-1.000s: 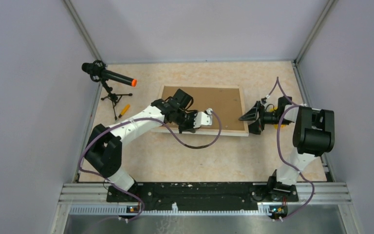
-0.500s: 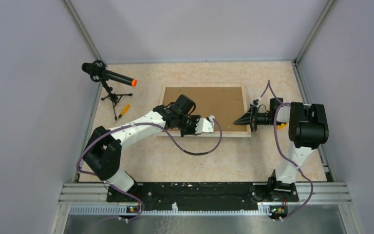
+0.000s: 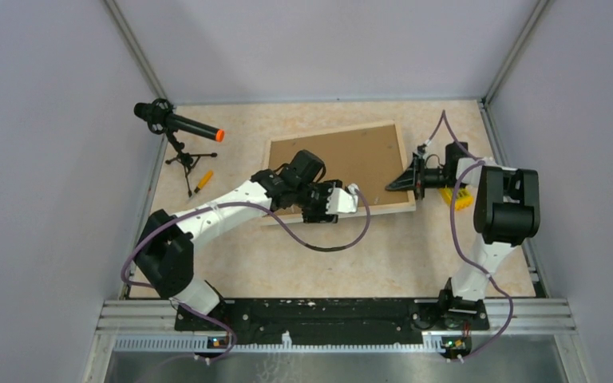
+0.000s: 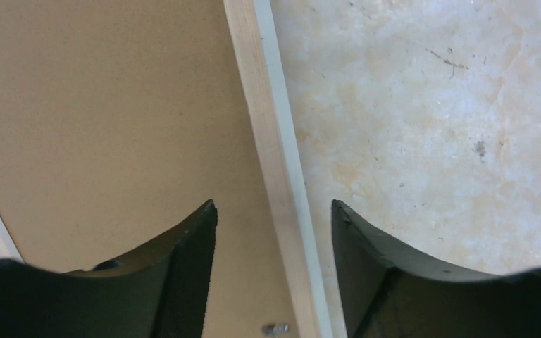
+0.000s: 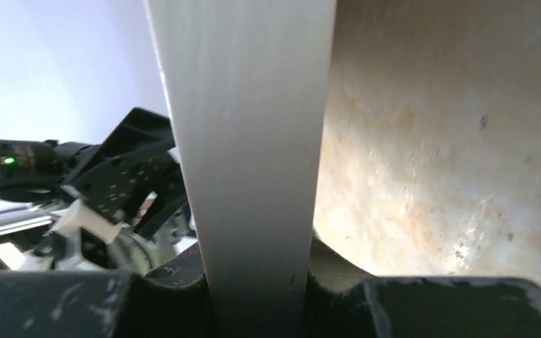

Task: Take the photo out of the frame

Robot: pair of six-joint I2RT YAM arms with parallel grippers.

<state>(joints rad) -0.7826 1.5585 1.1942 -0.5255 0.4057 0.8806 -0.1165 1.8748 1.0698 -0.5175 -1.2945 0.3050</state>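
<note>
Top view: the frame (image 3: 343,163) lies back-side up at mid table (image 3: 327,255), brown board showing with a pale wood rim. It sits skewed, and its 3 o'clock side looks raised off the surface. The photo can't be seen in any view.

The right gripper (image 3: 409,177) is at the frame's 3 o'clock edge. In the right wrist view the jaws are clenched on the white frame edge (image 5: 246,141), which runs straight up between the fingers (image 5: 338,282).

The left gripper (image 3: 351,199) is at the frame's 6 o'clock edge, near the middle. In the left wrist view the jaws are released and spread either side of the pale wood rim (image 4: 271,141). One finger (image 4: 187,274) is over the brown board, the other over bare table (image 4: 430,127). Neither seems to touch the rim. A small metal tab (image 4: 276,328) sits on the board just beside the rim, low in that view.

A yellow block (image 3: 457,197) lies just past the right gripper, at 3 o'clock from the frame. A microphone on a tripod (image 3: 177,125) stands at the table's 10 o'clock. A small orange-handled tool (image 3: 201,181) lies near the tripod feet.
</note>
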